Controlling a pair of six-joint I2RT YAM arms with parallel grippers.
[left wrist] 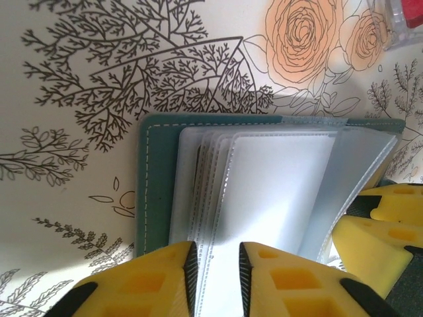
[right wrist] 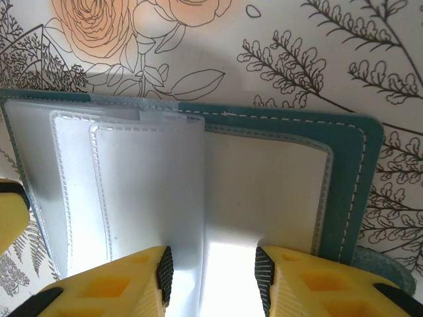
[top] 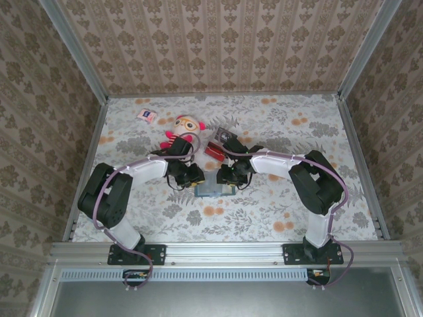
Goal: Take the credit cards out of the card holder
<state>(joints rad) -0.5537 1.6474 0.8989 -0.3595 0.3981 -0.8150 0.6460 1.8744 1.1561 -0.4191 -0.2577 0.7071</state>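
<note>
From above, you see the card holder (top: 215,190) lying on the flowery worktop (top: 317,132). It is in the middle, between the two arms and nearer to you than the other things. Your left fingers (top: 196,182) are down at its left end and your right fingers (top: 228,178) are down at its right end. A clear plastic box with red and dark parts lies on the worktop just behind the right arm. A plush doll (top: 185,129) with a pink and yellow head lies beside the box, to its left. A small white and pink packet (top: 147,115) lies farther back on the left.

In the left wrist view, the card holder is open, with its teal cover flat on the worktop. Its see-through sleeves (left wrist: 277,191) fan out on top. Your two yellow left fingers are close together, and the edge of the sleeves runs into the thin gap between them. You cannot tell if they are pinching the sleeves. The yellow tips of the right fingers poke in at the right edge, touching the holder's far side.

In the right wrist view, the teal cover lies flat and one sleeve is folded over to the left. Your right fingers stand a fair way apart, one on each side of that sleeve's edge. They are not squeezing it.
</note>
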